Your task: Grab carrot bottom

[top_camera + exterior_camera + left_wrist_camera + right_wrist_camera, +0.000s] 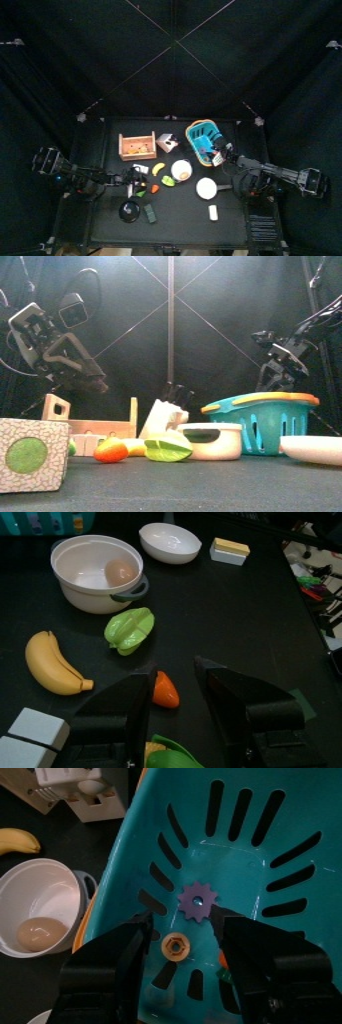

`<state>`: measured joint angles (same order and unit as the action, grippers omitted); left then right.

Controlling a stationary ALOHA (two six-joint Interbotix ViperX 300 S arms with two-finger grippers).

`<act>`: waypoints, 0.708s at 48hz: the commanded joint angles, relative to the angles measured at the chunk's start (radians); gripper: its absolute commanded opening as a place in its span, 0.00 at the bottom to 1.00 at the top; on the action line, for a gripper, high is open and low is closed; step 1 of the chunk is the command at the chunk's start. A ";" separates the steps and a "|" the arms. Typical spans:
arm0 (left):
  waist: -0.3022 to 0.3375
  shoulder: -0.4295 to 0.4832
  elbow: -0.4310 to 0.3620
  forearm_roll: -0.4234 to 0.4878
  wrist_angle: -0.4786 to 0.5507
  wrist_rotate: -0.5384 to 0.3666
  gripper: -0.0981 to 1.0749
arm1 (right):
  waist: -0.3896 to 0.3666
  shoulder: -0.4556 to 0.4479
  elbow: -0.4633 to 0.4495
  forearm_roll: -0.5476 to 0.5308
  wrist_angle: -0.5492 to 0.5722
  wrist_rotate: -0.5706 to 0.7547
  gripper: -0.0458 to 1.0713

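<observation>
Black curtains close in a small black table (181,222) crowded with toy food and containers. The carrot (163,690), a tiny orange piece, lies on the table toward the left edge, about midway between front and back. The left hand (175,692) hangs to the left of it with its jaws spread wide, holding nothing. Just beside the carrot lie a yellow-green piece (130,628) and a banana (54,665), with a white pot (96,572) beyond them toward the middle of the table. A small white bowl (170,541) and a pale block (229,551) sit nearer the front right corner.

The right hand (183,946) hovers over the teal basket (203,141) near the back edge, jaws apart and empty, with a purple gear (198,900) on the basket floor between them.

The step in hand looks like the final approach. Next the left hand probably needs to reach down to the right and close on the carrot's lower end, keeping clear of the yellow-green piece
</observation>
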<state>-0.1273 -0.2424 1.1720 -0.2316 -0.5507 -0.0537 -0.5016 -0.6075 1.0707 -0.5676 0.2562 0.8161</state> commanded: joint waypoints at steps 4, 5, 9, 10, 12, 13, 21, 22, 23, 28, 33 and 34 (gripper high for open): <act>0.002 0.002 -0.020 -0.014 0.025 -0.006 0.74 | 0.006 -0.006 -0.028 0.005 -0.025 0.000 0.80; -0.003 0.000 -0.025 -0.018 0.038 -0.006 0.74 | 0.008 -0.005 -0.029 0.005 -0.025 0.000 0.80; -0.006 -0.006 -0.057 -0.064 0.120 -0.006 0.75 | 0.015 -0.005 -0.031 0.005 -0.028 -0.002 0.80; -0.006 -0.008 -0.069 -0.081 0.147 -0.006 0.75 | 0.015 -0.005 -0.031 0.005 -0.031 -0.002 0.80; -0.006 -0.011 -0.100 -0.123 0.225 -0.005 0.75 | 0.015 -0.005 -0.029 0.005 -0.035 -0.002 0.80; -0.006 -0.012 -0.112 -0.141 0.259 -0.006 0.76 | 0.017 -0.005 -0.028 0.005 -0.037 -0.002 0.80; 0.003 -0.008 -0.244 -0.322 0.506 -0.005 0.79 | 0.028 -0.005 -0.025 0.006 -0.040 0.000 0.80; 0.003 -0.008 -0.256 -0.334 0.523 -0.005 0.79 | 0.032 -0.005 -0.025 0.009 -0.040 0.000 0.80; 0.003 -0.006 -0.267 -0.344 0.540 -0.005 0.79 | 0.035 -0.005 -0.025 0.012 -0.040 0.000 0.80; 0.005 -0.009 -0.305 -0.333 0.626 -0.005 0.79 | 0.043 -0.002 -0.021 0.032 -0.041 0.002 0.80; 0.012 -0.012 -0.330 -0.342 0.681 -0.008 0.79 | 0.052 0.000 -0.018 0.081 -0.043 0.000 0.80; 0.014 -0.014 -0.333 -0.347 0.690 -0.008 0.79 | 0.055 0.000 -0.017 0.091 -0.044 0.000 0.80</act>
<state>-0.1212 -0.2470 0.8759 -0.5676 0.1058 -0.0598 -0.4571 -0.6044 1.0646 -0.5108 0.2209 0.8161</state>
